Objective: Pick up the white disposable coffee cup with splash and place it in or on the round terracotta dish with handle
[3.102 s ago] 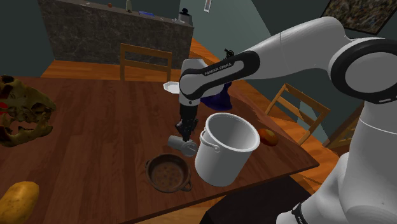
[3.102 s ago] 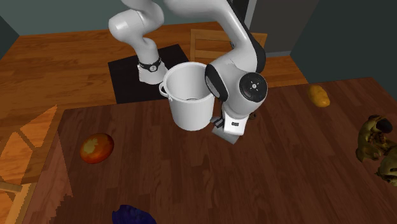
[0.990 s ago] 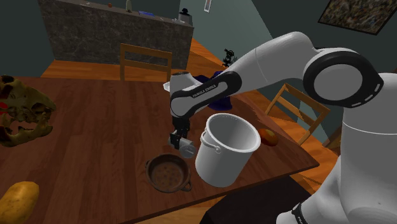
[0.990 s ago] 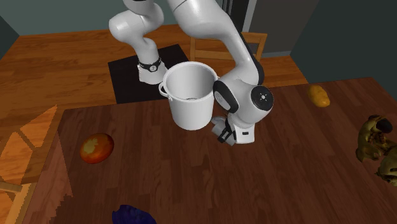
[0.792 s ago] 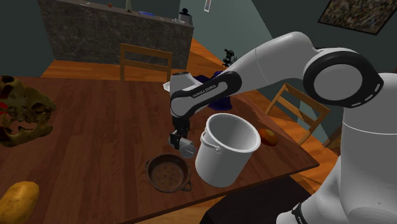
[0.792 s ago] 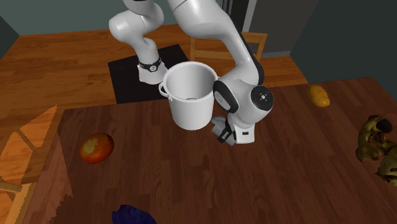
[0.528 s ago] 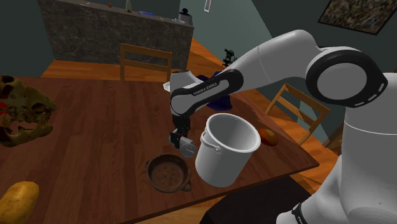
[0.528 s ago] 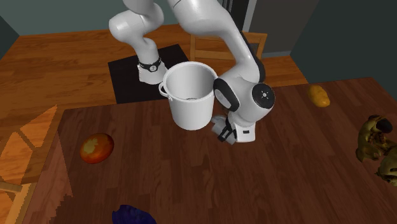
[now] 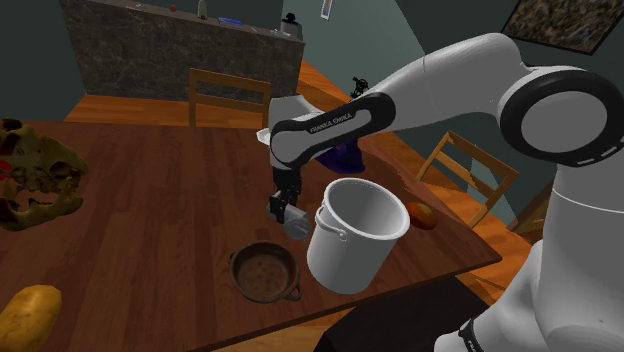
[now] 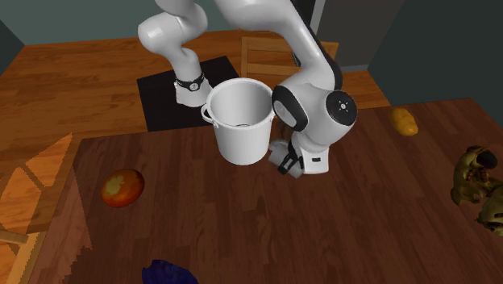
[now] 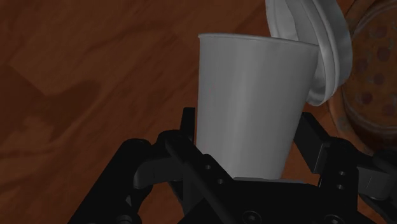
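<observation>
Lifted higher now — clamped in the gripper (image 9: pixel 288 211), the white cup (image 11: pixel 254 89).
Hanging just beside the brown dish (image 9: pixel 265 272), not yet over it.

In my black claw (image 11: pixel 249 137) I see a plain grey-white cup (image 11: pixel 254 83); just beside it, the brown dish (image 11: pixel 378 70) is speckled inside.

Dim, soft light; the cup (image 11: pixel 248 108) looks grey, perhaps shaded.
</observation>
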